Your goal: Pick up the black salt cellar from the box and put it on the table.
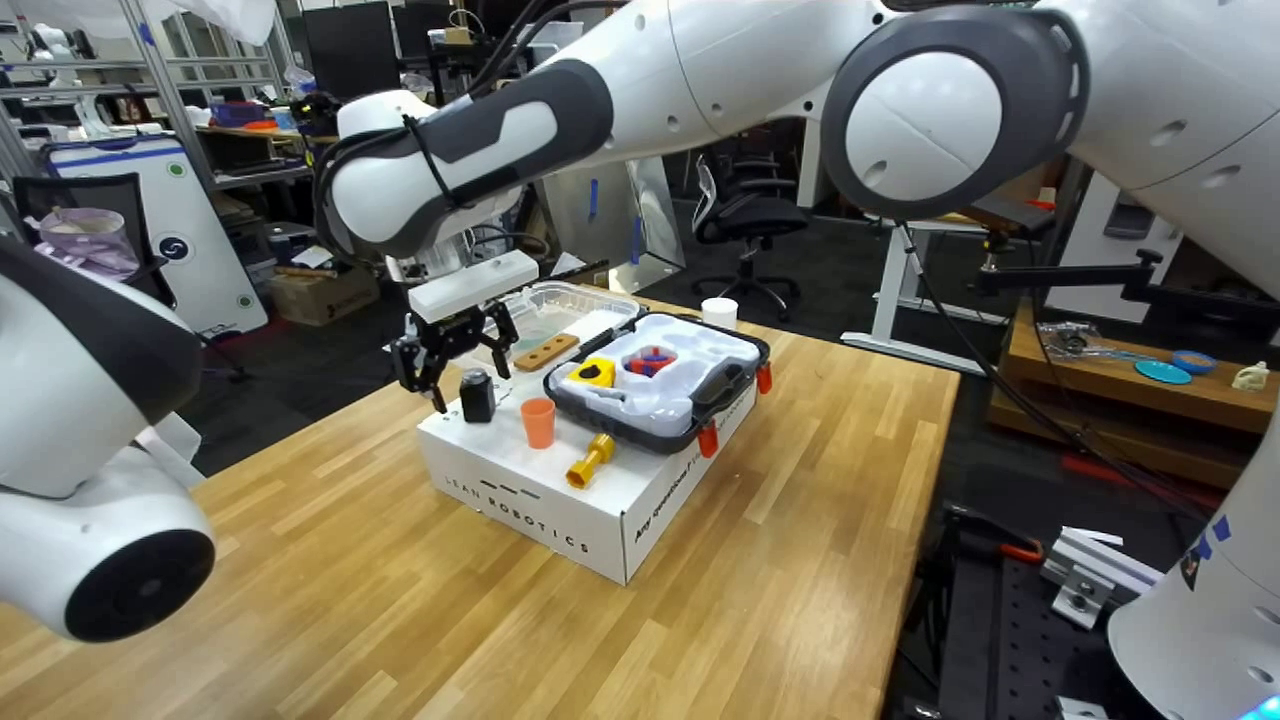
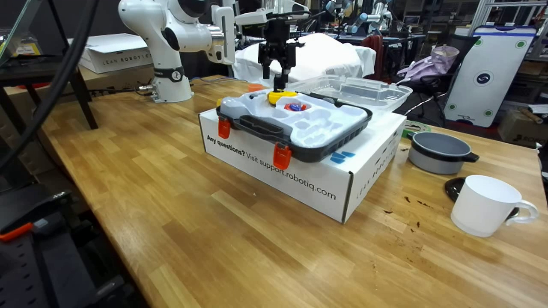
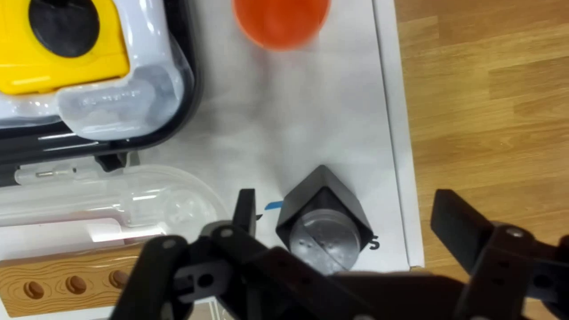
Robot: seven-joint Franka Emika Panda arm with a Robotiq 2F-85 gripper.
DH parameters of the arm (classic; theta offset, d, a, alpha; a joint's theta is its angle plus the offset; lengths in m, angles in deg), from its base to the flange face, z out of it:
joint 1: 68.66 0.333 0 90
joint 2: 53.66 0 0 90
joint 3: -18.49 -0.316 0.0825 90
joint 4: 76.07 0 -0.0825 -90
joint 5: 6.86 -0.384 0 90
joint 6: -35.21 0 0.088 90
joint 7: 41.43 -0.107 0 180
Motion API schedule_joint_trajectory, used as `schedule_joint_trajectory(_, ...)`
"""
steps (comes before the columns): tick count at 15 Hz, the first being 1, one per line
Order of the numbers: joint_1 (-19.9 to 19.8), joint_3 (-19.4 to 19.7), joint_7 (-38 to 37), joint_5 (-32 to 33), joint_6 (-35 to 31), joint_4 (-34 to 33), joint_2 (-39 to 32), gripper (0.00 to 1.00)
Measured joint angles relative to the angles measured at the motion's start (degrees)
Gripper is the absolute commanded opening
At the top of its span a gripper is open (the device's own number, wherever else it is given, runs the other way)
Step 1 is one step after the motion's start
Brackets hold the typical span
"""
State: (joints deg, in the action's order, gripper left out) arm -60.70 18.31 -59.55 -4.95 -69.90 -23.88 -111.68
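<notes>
- Light-brown wooden table: destination named by the task; its planks fill the lower middle of the frame in an exterior view.
- White-and-grey jointed robot arm: in the same frame, enters at the right, spans the upper edge and slopes down to a bent wrist left of centre, the tool directed downward.
- White cardboard box, printed with dark lettering: lies on the table at about the centre of that frame.
- Black two-fingered gripper: fingers apart, holding nothing. In the wrist view they appear at lower left, against the box top, and at lower right, against the table beyond the box edge. How low the tips reach is hard to tell.
- Square-bodied black salt cellar: upright on the box top near its edge, lower middle of the wrist view, between the fingers and closer to the left-hand one. Judged light, stiff and rather smooth; best held by the mid-body. Corners rather than flat faces are turned towards the fingers, so closure might twist it; a wrist turn would probably give flat contact.
- Round greyish perforated cap: tops the cellar; presumably its more fragile part, and a poor hold.
</notes>
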Motion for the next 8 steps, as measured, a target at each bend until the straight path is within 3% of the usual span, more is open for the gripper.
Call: schedule_joint_trajectory(8,-0.2,0.1,-0.2,-0.1,0.2,-5.0,-2.9,1.0)
